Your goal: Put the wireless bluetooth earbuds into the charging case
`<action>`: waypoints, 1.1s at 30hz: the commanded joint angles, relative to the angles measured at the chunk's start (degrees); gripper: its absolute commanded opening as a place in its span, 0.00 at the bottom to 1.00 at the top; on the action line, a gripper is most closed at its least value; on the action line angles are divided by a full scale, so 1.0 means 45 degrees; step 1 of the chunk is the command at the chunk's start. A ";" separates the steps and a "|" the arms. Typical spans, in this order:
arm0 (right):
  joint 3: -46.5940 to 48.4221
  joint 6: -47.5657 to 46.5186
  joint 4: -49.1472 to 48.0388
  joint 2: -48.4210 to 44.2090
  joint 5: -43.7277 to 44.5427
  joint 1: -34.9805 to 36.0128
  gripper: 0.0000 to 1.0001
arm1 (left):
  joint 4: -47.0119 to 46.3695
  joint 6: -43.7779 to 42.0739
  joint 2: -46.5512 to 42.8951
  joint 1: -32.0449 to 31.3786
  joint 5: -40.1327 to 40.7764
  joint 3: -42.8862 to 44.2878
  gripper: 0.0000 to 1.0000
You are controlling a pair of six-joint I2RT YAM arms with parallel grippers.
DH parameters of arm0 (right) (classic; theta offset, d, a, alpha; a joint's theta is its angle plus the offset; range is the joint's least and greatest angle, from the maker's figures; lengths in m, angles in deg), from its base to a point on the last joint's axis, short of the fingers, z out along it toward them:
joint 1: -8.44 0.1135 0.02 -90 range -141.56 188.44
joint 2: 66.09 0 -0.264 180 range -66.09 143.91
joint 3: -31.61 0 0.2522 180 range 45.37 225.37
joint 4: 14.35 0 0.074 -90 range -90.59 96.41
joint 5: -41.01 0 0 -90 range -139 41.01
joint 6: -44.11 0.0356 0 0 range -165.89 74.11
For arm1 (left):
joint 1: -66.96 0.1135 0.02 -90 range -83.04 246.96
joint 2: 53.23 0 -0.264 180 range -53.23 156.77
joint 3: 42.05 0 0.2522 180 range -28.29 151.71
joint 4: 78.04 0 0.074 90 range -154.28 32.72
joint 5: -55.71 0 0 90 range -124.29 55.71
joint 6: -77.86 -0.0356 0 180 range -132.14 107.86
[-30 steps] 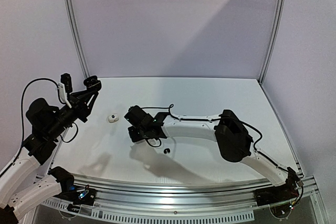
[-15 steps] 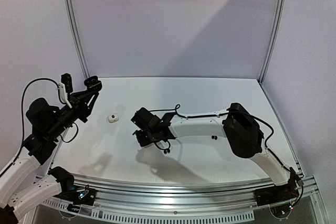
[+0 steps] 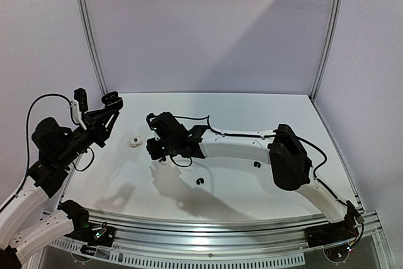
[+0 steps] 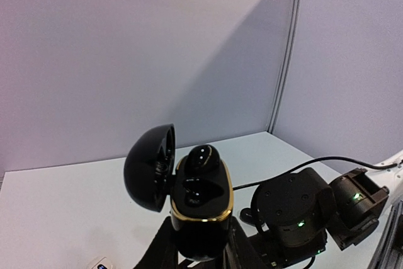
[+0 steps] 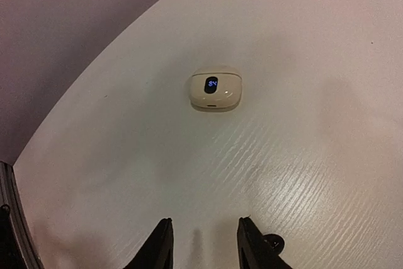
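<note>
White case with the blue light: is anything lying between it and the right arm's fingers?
Nothing visible: only bare table lies between the open right gripper and the white case. The left gripper holds the black case off to the side.

Glossy black case (image 4: pixel 201 218), faintly ribbed white table (image 5: pixel 315 174).

Robotics laboratory test cell. My left arm (image 3: pixel 56 143) and right arm (image 3: pixel 239 148) are bolted to a slotted aluminium rail (image 3: pixel 208 226) at the near edge of a white table (image 3: pixel 264 114). Plain pale partition panels (image 3: pixel 208 29), joined by aluminium posts (image 3: pixel 86 29), enclose my workspace. An exposed black cable (image 3: pixel 47 96) loops over my left arm.
</note>
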 commanded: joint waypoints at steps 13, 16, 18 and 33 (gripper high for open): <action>0.1436 -0.0571 0.0709 0.2187 0.1169 -0.0312 0.58 | -0.0087 0.0095 -0.0015 0.0143 -0.0206 -0.0064 0.00; 0.1395 -0.0862 0.0982 0.2237 0.1141 -0.0268 0.55 | -0.0097 0.0097 0.0007 0.0147 -0.0211 -0.0062 0.00; 0.1327 -0.1347 0.1220 0.2225 0.1219 -0.0139 0.54 | -0.0114 0.0084 0.0022 0.0153 -0.0201 -0.0067 0.00; 0.0009 -0.1802 0.1543 0.1783 0.0657 0.0162 0.36 | -0.0069 0.0006 0.0092 0.0153 -0.0186 -0.0061 0.00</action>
